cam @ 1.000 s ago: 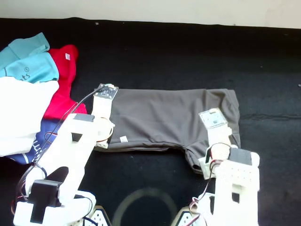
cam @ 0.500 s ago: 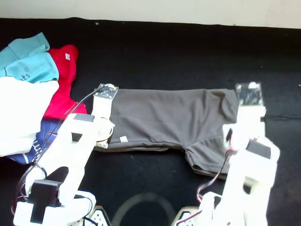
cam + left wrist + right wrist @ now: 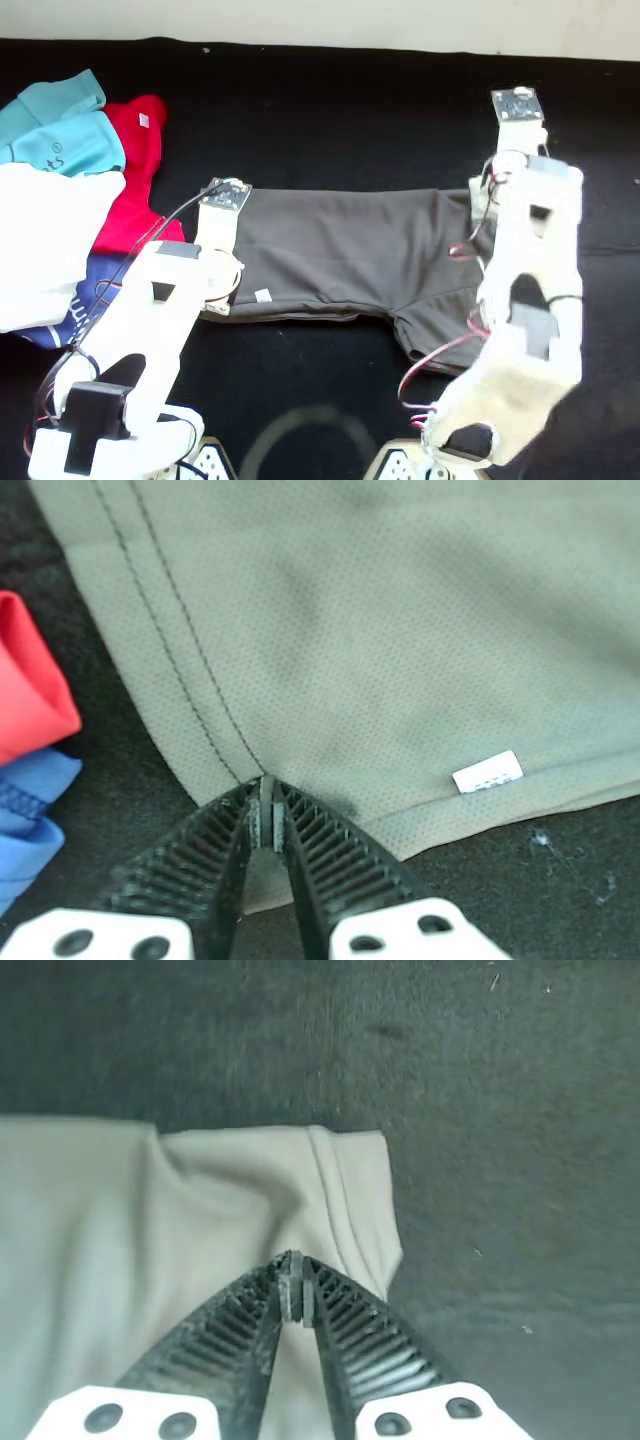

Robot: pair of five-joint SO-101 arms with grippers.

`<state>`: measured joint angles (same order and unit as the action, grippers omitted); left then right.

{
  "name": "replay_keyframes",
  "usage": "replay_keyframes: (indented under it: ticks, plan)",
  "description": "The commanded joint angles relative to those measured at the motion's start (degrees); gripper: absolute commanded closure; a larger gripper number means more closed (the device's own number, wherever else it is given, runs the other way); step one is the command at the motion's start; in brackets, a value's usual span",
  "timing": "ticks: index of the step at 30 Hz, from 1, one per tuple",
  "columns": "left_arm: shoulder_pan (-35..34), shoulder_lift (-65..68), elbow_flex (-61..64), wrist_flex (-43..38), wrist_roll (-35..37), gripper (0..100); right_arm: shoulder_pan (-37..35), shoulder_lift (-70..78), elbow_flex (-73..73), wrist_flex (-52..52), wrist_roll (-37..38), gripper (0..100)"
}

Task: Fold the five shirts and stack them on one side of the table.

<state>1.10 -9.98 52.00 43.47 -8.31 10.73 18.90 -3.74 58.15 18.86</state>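
The two arms rise from the near edge of the black bench (image 3: 330, 120). Between them lies the grey shirt (image 3: 350, 255), folded in half lengthwise, near the bench's middle. Its long axis runs side to side. The hem end points toward the left arm, and the sleeve end lies under the right arm. One short sleeve (image 3: 430, 335) juts toward the near edge. The cloth is a fine dotted knit, lightly creased, with a double-stitched hem and a small white tag (image 3: 487, 771) at its near edge.

The left gripper (image 3: 267, 820) has its jaws together, tips down on the hem corner. Whether any cloth is pinched cannot be told. The right gripper (image 3: 290, 1290) is also pressed together, above the far corner of the collar end, next to bare bench.

Just beyond the hem, on the left side of the bench, four other shirts are heaped. The white shirt (image 3: 45, 240) is on top and the blue shirt (image 3: 70, 310) beneath it. The red shirt (image 3: 135, 170) nearly touches the grey hem, and the teal shirt (image 3: 60, 130) lies farthest back. A pale wall (image 3: 400, 20) runs behind the bench.
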Motion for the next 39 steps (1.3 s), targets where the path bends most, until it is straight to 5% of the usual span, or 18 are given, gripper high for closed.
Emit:
replay_keyframes:
  ticks: [1, 10, 20, 33, 39]
  plan:
    - [0.8, 0.1, 0.1, -1.2, 0.4, 99, -1.3, 8.0, -11.9, 2.2, -4.2, 99.1]
    - [0.7, -0.4, 0.0, -0.7, 0.3, 99, 1.6, 28.4, -33.4, 5.9, -4.4, 99.1]
    - [-4.7, -0.5, -5.5, 5.8, 0.3, 99, 4.7, 39.2, -56.4, 21.8, -4.2, 99.1]
    - [4.5, -0.6, -21.4, 21.5, 5.6, 99, 5.0, 39.4, -90.8, 42.9, -0.5, 99.1]
    - [4.5, -0.5, -14.5, 14.6, 4.6, 99, 8.1, 39.1, -90.8, 43.1, -0.2, 99.1]
